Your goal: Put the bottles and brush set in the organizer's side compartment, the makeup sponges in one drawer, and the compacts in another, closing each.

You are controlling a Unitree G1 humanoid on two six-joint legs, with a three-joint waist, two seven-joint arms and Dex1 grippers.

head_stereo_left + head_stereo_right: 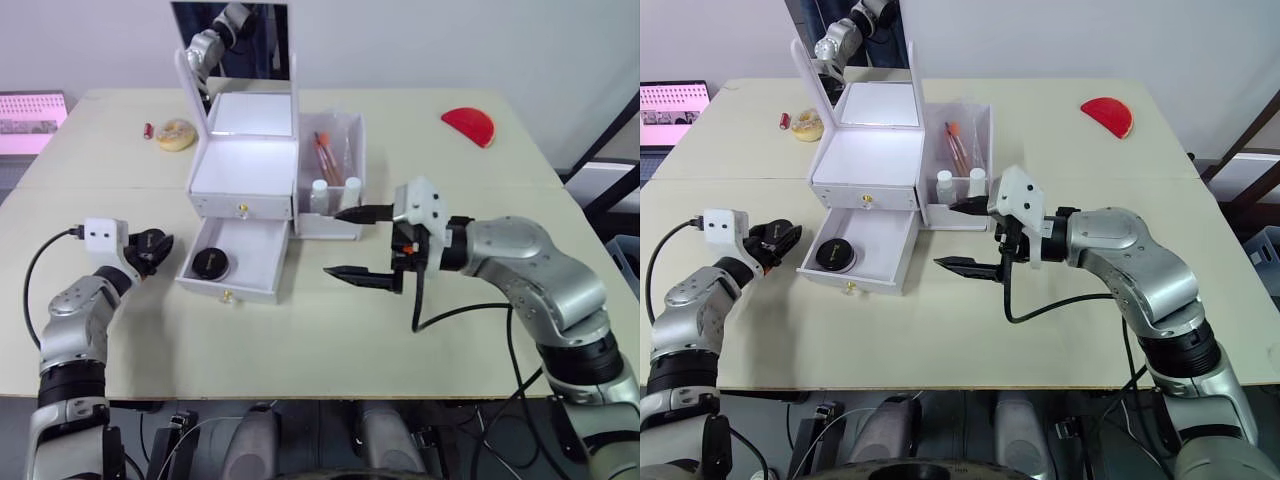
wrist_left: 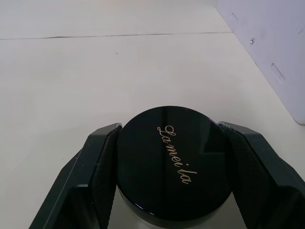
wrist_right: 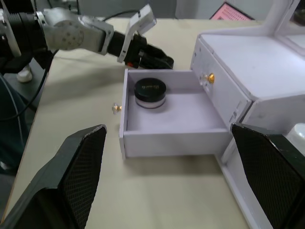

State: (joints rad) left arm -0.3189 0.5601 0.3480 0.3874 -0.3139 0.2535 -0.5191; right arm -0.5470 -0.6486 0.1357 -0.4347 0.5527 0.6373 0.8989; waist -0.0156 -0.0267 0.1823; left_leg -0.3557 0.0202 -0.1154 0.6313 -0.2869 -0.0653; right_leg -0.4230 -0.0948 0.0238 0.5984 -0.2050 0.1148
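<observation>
The white organizer [image 1: 245, 165] stands mid-table with its mirror lid up. Its lower drawer [image 1: 258, 262] is pulled out and holds one black compact [image 1: 211, 262]; the upper drawer is closed. In the side compartment [image 1: 345, 130] stand two white-capped bottles [image 1: 319, 193] and the brush set [image 1: 324, 152]. My left gripper [image 1: 152, 247] is shut on a second black compact [image 2: 171, 171] with gold lettering, just left of the open drawer. My right gripper [image 1: 335, 242] hangs open and empty to the right of the drawer. A tan round donut lies left of the organizer.
A small red item [image 1: 148, 130] lies beside the donut. A red half-round object [image 1: 468, 125] sits at the back right of the table. A pink-screened device [image 1: 30, 112] is at the far left edge. Cables trail from both wrists.
</observation>
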